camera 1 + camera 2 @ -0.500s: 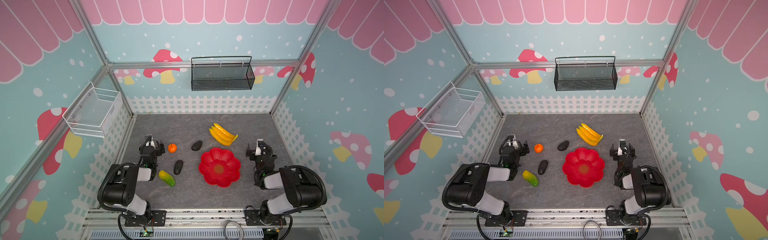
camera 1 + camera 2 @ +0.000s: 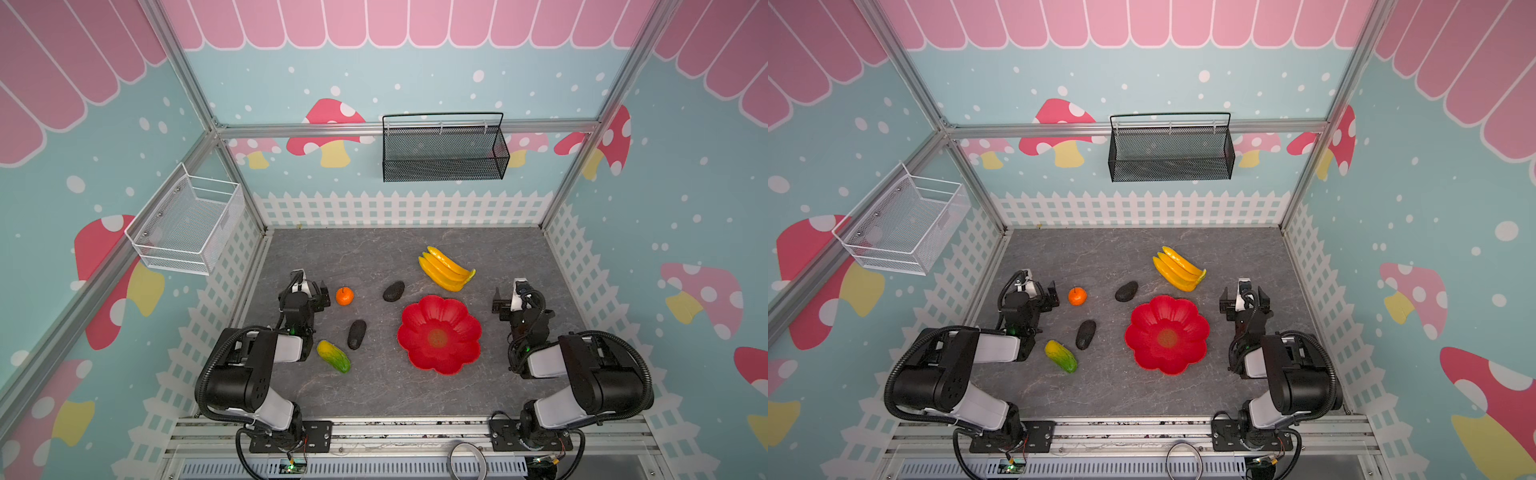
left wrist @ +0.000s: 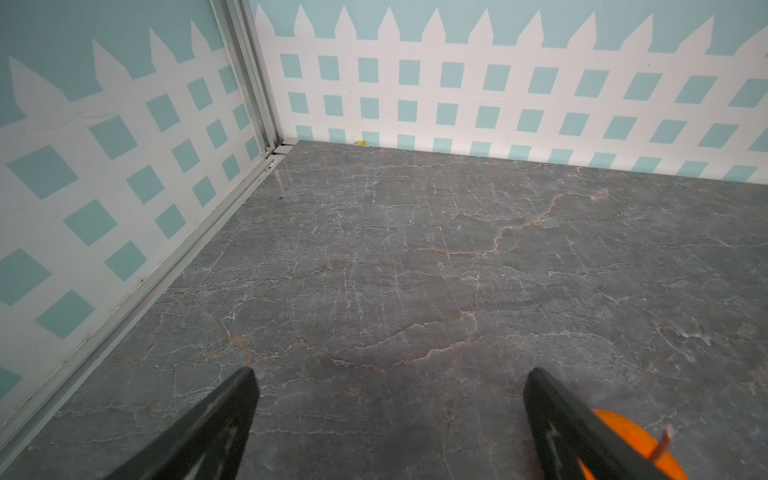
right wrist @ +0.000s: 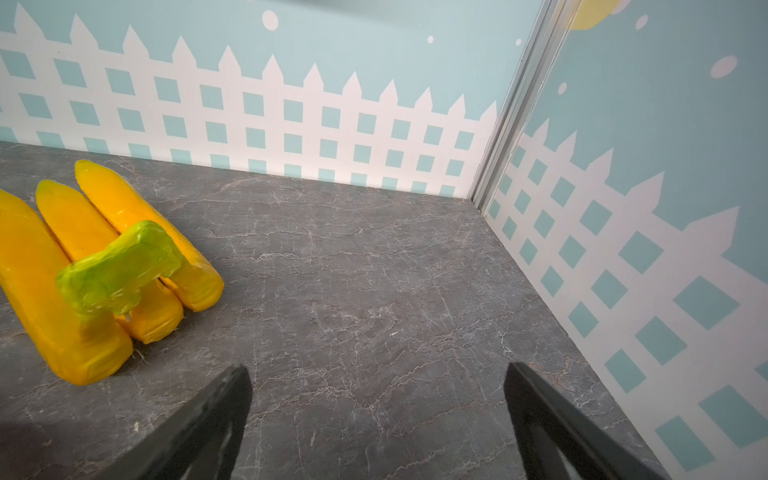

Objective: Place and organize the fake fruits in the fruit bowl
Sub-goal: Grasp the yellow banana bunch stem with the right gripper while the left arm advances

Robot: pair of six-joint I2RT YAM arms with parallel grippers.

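No movement: five fruits (image 2: 446,270), one bowl (image 2: 417,332)

The red flower-shaped bowl (image 2: 439,316) sits right way up between the two grippers, nearer the right gripper (image 2: 511,294). Every fruit lies outside it. The yellow banana bunch (image 2: 446,269) (its stem end is green) lies flat in front of that gripper, off to its inner side. The little orange (image 2: 344,296) stands stem up just beside the left gripper (image 2: 311,286). One dark bumpy avocado (image 2: 393,291) lies between the orange and the bowl. The other avocado (image 2: 357,334) and the long green-yellow fruit (image 2: 333,355) lie close together behind the left gripper.
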